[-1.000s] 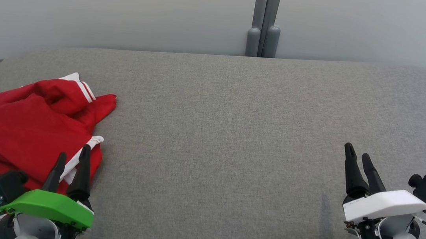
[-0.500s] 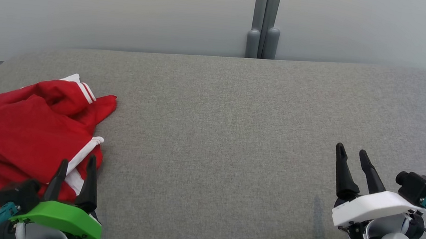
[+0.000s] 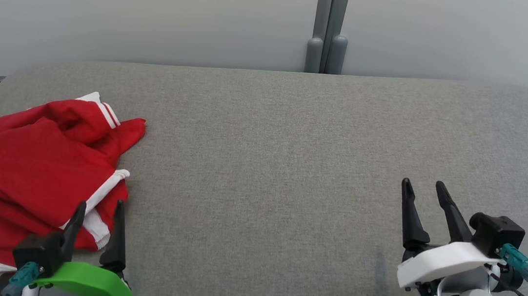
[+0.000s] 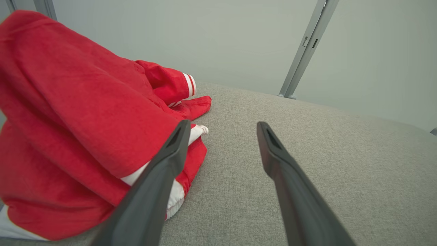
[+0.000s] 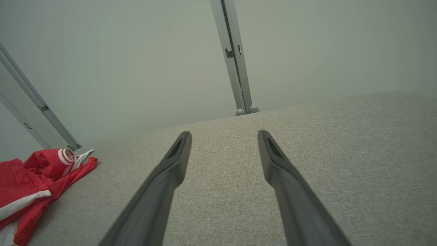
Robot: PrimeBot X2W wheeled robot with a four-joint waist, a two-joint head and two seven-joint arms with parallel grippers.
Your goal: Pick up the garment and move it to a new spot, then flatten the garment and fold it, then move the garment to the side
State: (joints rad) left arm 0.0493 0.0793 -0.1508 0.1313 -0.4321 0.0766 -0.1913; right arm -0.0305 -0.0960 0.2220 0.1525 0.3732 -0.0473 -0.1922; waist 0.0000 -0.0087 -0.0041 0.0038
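Note:
A crumpled red garment (image 3: 36, 163) with white stripes lies in a heap at the table's left end, also seen in the left wrist view (image 4: 85, 130) and far left in the right wrist view (image 5: 30, 184). My left gripper (image 3: 100, 205) stands open at the garment's near right edge, its fingers empty; in the left wrist view (image 4: 222, 126) one finger overlaps the cloth's white hem. My right gripper (image 3: 422, 184) is open over bare table at the lower right, its fingers (image 5: 177, 153) holding nothing.
The grey fabric-covered table (image 3: 271, 168) has rounded far corners. A pale wall with a grey vertical post (image 3: 328, 27) stands right behind the far edge. The garment reaches close to the table's left edge.
Both grippers have drawn back toward the near edge of the table. The right gripper also shifted left. The garment lies as before.

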